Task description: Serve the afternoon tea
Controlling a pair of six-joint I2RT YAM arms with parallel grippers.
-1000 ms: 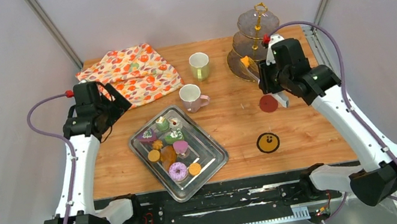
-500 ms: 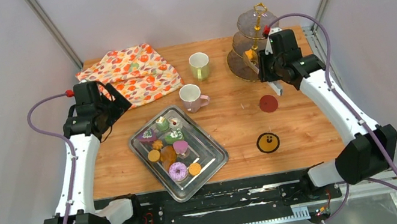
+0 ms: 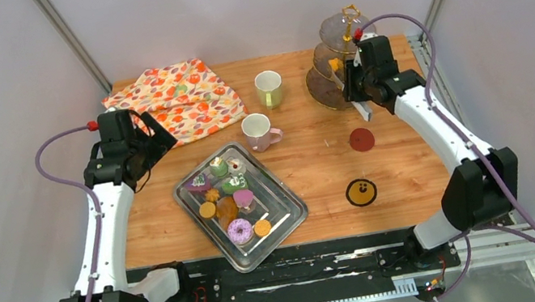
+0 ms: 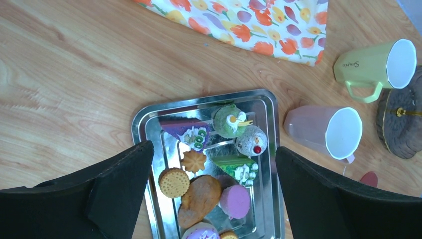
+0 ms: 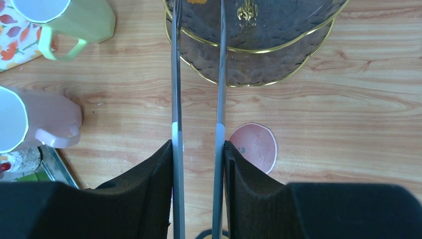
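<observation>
Grey walls are set around a wooden table (image 3: 318,175). The top view takes in a floral cloth (image 3: 177,96) at the far left corner, a tiered stand (image 3: 338,31) at the far right, and a yellow-and-black disc (image 3: 361,192) near the near edge.

Pastries (image 3: 227,199) are kept on a steel tray (image 3: 278,197) towards the near edge, with a pink donut (image 3: 240,230) at its near end. A green mug (image 3: 268,87) and a pink mug (image 3: 258,130) are placed beyond the tray.

From the left wrist, the left gripper (image 4: 214,149) is seen spread wide above the tray, with nothing held. Writing is seen on the green mug, too small to be read.

From the right wrist, the right gripper (image 5: 197,149) is seen clamped on tongs (image 5: 174,99), their 2 blades reaching over the stand. A small orange piece (image 3: 334,64) is seen at their tip. A red disc (image 5: 254,147) lies just beside the gripper.
</observation>
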